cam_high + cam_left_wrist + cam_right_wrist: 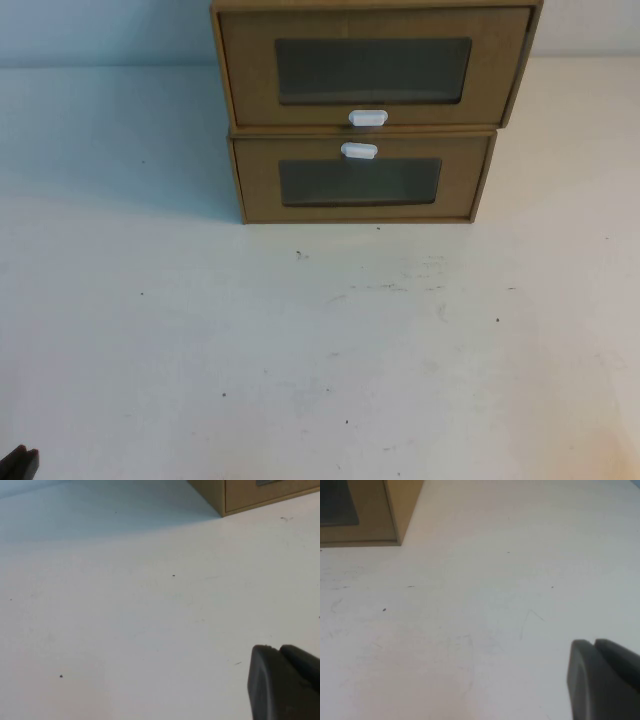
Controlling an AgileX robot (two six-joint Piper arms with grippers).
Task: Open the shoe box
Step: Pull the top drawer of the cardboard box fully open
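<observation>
Stack: you face an upper shoe box [375,65] sitting on a lower shoe box [360,180], both closed, at the far middle of the white table [300,350].
Fronts: the upper handle [367,117] and lower handle [359,151] sit just apart, one above the other.
Left arm: your left gripper [278,655] hangs low by the table's near left corner, fingers pressed together, empty.
Right arm: your right gripper [595,652] hangs over bare table, well short of the lower shoe box, fingers closed on nothing.
</observation>
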